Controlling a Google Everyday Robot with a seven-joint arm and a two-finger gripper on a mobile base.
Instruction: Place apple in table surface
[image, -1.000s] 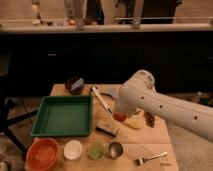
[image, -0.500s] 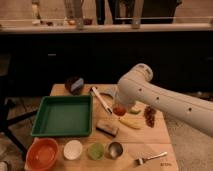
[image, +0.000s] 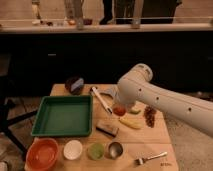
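Dark counter fronts fill the background, and below them sits the table (image: 160, 145), its tan planks crowded with kitchen bits. My arm (image: 165, 102) comes in from 3 o'clock and bends down so that the gripper (image: 117, 105) sits just right of the table's middle, directly over the apple (image: 119, 111). The wrist hides the claw, so I cannot tell how wide it stands or whether it has hold of the fruit. The apple shows as a small red-orange blob against the wood. From it, the tray (image: 63, 132) lies toward 9 o'clock, a white utensil (image: 101, 100) is close at 11, the grapes (image: 150, 116) are at 3, a yellow piece (image: 131, 122) is just beside it at 5, and a dark block (image: 107, 128) is near at 7. I cannot say whether the apple touches the tabletop or is held clear of it, so I leave the step open. If it is held clear, the next move calls for keeping hold of the apple and carrying it on above the table, so that it neither knocks into the yellow piece nor gets dragged against the utensil.
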